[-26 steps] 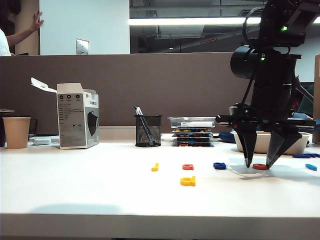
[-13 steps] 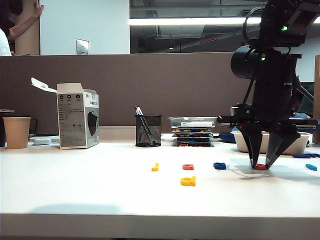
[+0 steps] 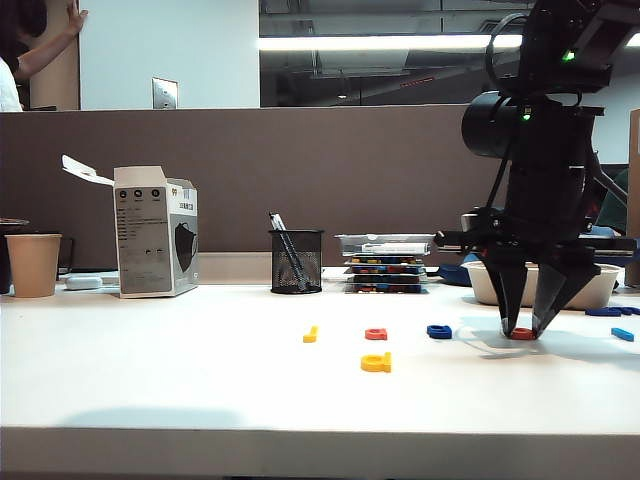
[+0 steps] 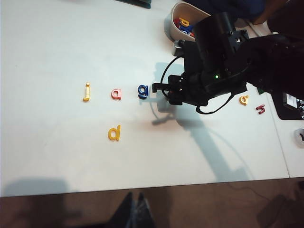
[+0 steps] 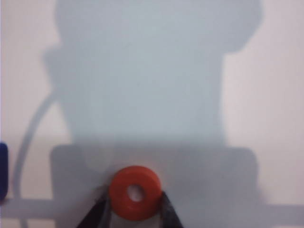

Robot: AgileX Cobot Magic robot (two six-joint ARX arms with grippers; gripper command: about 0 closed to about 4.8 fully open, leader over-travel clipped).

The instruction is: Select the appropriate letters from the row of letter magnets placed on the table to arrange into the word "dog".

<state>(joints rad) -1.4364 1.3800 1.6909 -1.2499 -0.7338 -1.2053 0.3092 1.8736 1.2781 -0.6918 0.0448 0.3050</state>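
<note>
The red-orange "o" [image 5: 135, 192] lies on the white table [image 3: 200, 390], and my right gripper [image 5: 134, 203] has its two fingers pressed against the ring's opposite sides. The exterior view shows that gripper [image 3: 522, 330] pointing straight down over the "o" [image 3: 522, 335] at the right. The dark blue "g" [image 3: 439, 331] sits just left of it. The yellow "d" [image 3: 376, 362] lies nearer the front edge. My left gripper [image 4: 135, 195] hangs shut and empty beyond the table's near edge. Its view shows the "d" [image 4: 114, 133] and "g" [image 4: 143, 90]; the right arm hides the "o" there.
A thin yellow letter [image 3: 311, 334] and a squarish red-orange letter [image 3: 376, 334] lie left of the "g". A light blue letter [image 3: 622, 334] sits far right. At the back stand a cream bowl [image 3: 480, 285], stacked cases [image 3: 387, 262], a mesh pen holder [image 3: 296, 261], a box [image 3: 155, 232] and a paper cup [image 3: 33, 264].
The right gripper's fingers have drawn together from wide apart onto the sides of the "o". The arm, the ring and the other letters have stayed in place.
</note>
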